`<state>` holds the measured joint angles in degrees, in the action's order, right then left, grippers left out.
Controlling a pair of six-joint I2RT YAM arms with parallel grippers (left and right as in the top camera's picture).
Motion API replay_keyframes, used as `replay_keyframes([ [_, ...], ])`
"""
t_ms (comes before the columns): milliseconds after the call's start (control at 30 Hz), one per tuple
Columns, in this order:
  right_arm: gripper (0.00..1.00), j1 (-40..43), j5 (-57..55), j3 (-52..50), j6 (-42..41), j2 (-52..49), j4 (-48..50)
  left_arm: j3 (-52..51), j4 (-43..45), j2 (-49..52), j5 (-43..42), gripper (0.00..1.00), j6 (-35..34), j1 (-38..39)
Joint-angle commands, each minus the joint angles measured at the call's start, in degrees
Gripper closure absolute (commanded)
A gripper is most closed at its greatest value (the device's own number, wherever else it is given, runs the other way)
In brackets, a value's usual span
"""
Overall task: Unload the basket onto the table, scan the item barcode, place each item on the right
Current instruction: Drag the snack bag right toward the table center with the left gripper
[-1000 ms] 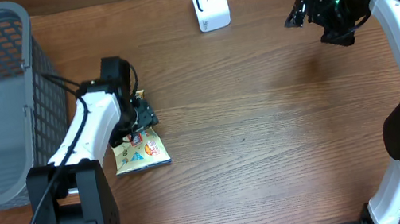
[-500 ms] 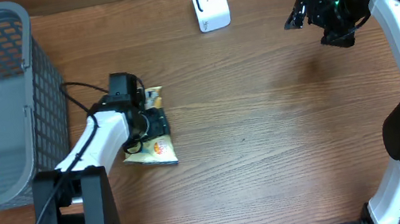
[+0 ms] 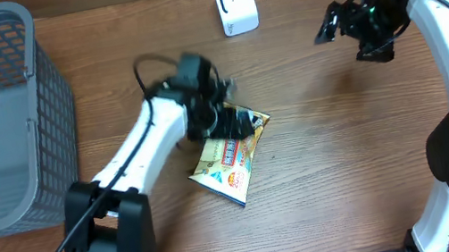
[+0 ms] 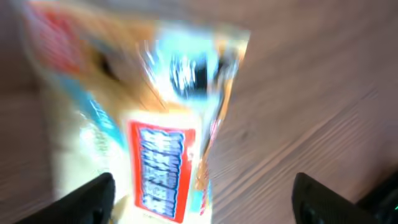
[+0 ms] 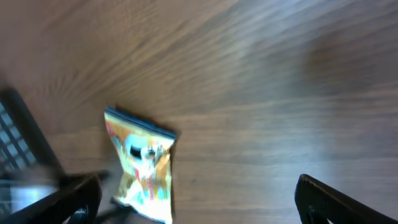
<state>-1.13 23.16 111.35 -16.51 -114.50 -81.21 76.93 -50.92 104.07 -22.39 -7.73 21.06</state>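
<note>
Snack packet [image 3: 231, 156] lies on the wooden table [image 3: 350, 178] near the middle, tilted, printed face up, well apart from the white scanner [image 3: 235, 3] at the far edge.

Left gripper [image 3: 232, 125] is over the packet's upper end. In the wrist view its jaws stand wide: the packet sits between them, close to the left-hand finger, with bare wood between it and the other. The view is blurred, so contact cannot be confirmed, and no clamping grip shows.

Right gripper [image 3: 330, 23] hangs high at the scanner's right. Its jaws are wide and nothing is between them.

No barcode is visible on the upward face.

Progress, as a judgement: early. The packet is out of the grey basket [image 3: 56, 89] and on the table, but not presented. Left to do: get a firm hold, lift, turn the barcode side toward the scanner, and hold it there.
</note>
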Motion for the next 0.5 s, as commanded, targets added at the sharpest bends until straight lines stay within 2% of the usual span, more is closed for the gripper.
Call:
replay_keyframes([
  [0, 0.0, -3.8, 0.5, 0.0, 0.0, 1.3, -1.6, 12.5, -5.7, -0.3, 11.1, 0.15, -8.2, -2.7],
  [100, 0.0, -8.3, 0.4, 0.0, 0.0, 1.3, -2.3, 17.6, -11.2, -0.3, 22.7, 0.2, -14.2, -5.4],
  [167, 0.0, -10.8, 0.3, 0.0, 0.0, 1.3, -1.8, 17.3, -12.9, -0.3, 22.6, 0.29, -14.9, -6.6],
  [233, 0.0, -13.9, -2.0, 0.0, -3.6, 1.3, -0.2, 14.9, -15.0, -0.2, 22.4, 0.31, -14.8, -7.1],
  [300, 0.0, -15.6, -3.2, 0.0, -7.0, 1.3, 1.2, 11.8, -15.2, -0.2, 22.5, 0.28, -14.8, -7.1],
  [467, 0.0, -19.5, -3.4, 0.0, -11.2, 1.3, 2.3, 3.5, -10.5, -0.2, 24.5, 0.1, -17.4, -7.7],
])
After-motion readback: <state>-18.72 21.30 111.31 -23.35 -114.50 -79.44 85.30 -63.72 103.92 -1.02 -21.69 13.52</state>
